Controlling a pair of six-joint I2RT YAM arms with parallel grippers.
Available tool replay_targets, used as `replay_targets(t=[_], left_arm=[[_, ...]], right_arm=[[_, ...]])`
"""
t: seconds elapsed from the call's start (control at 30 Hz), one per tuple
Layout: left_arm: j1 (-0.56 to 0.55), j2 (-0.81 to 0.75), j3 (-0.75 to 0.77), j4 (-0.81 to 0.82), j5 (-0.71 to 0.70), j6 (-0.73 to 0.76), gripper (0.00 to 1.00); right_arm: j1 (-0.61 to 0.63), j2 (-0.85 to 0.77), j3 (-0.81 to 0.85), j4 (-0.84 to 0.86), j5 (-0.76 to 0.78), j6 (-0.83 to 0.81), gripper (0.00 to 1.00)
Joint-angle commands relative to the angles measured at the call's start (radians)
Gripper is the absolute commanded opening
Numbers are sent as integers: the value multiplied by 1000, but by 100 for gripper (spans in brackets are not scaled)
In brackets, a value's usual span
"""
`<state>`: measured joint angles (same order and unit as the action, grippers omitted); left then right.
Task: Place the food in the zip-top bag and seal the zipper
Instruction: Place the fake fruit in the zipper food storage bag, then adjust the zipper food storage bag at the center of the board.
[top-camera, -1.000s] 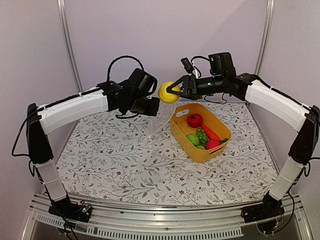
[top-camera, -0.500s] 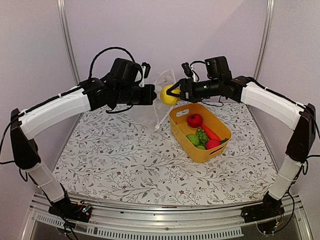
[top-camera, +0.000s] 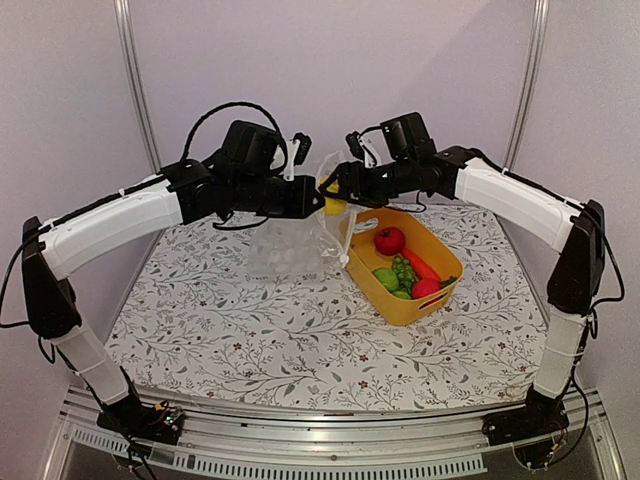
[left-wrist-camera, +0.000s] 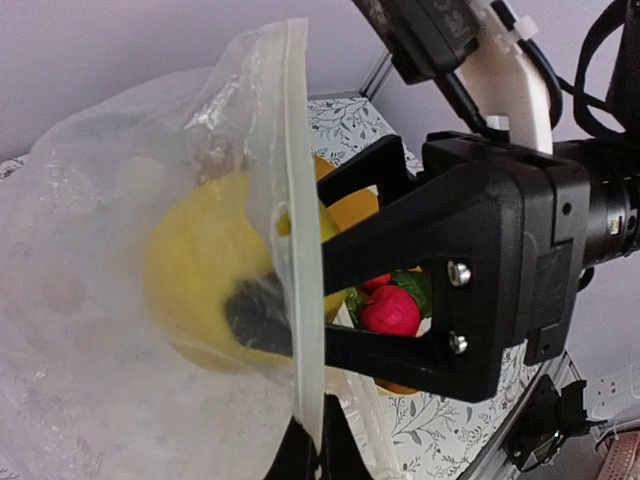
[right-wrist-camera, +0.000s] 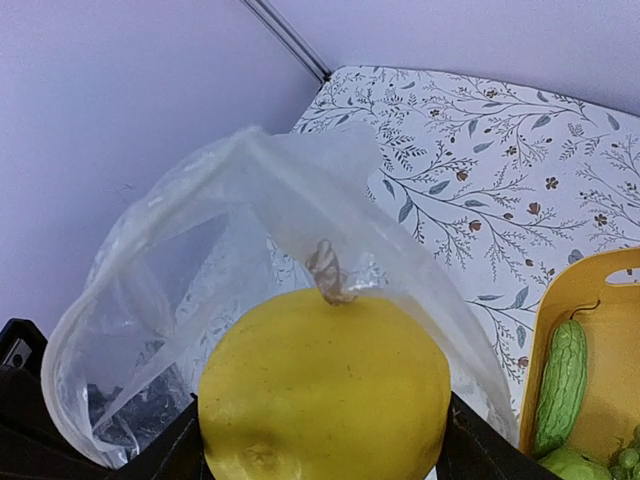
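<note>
Pushed into the bag (top-camera: 290, 245) over the floral table (top-camera: 250, 330), lemon (right-wrist-camera: 325, 390) sits pinched in right claw (top-camera: 333, 198); left claw (top-camera: 316, 205) pinches bag rim.

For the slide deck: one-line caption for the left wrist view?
Right jaws hold the lemon past the zipper strip, just inside the open zip-top bag.

Yellow lemon (right-wrist-camera: 325, 390) apparently inside clear bag (top-camera: 290, 245) mouth

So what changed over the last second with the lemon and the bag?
The right gripper, shut on the lemon, moved left and pushed it into the mouth of the zip-top bag. The left gripper, gripping the bag's edge, swung up and turned the mouth toward it. The yellow tub and the remaining food in it stayed put.
</note>
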<state>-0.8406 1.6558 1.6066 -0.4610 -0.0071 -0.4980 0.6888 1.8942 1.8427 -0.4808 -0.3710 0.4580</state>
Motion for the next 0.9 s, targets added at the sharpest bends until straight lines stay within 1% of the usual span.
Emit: replay_targets(t=[0.0, 0.1, 0.23, 0.3, 0.37, 0.53, 0.67, 0.77, 0.87], left_arm=[[19, 4, -18, -14, 36, 4, 0], [31, -3, -37, -16, 34, -9, 0], [54, -20, -77, -2, 37, -30, 0], [69, -30, -102, 10, 42, -42, 0], [87, -38, -127, 24, 59, -56, 0], [124, -52, -168, 40, 79, -74, 0], [147, -56, -182, 43, 91, -74, 0], [169, -59, -186, 42, 98, -68, 0], [192, -70, -182, 28, 106, -68, 0]], right_arm=[[14, 67, 73, -102, 19, -19, 74], [14, 64, 72, -96, 2, -8, 79], [14, 59, 69, -92, -18, -6, 81], [14, 60, 69, -84, -46, -2, 86], [14, 65, 69, -81, -69, 2, 88], [14, 47, 64, -84, -80, 14, 86], [12, 5, 60, -113, -80, -9, 83], [4, -39, 23, -116, -72, -39, 81], [-32, -74, -32, -117, -84, -51, 80]])
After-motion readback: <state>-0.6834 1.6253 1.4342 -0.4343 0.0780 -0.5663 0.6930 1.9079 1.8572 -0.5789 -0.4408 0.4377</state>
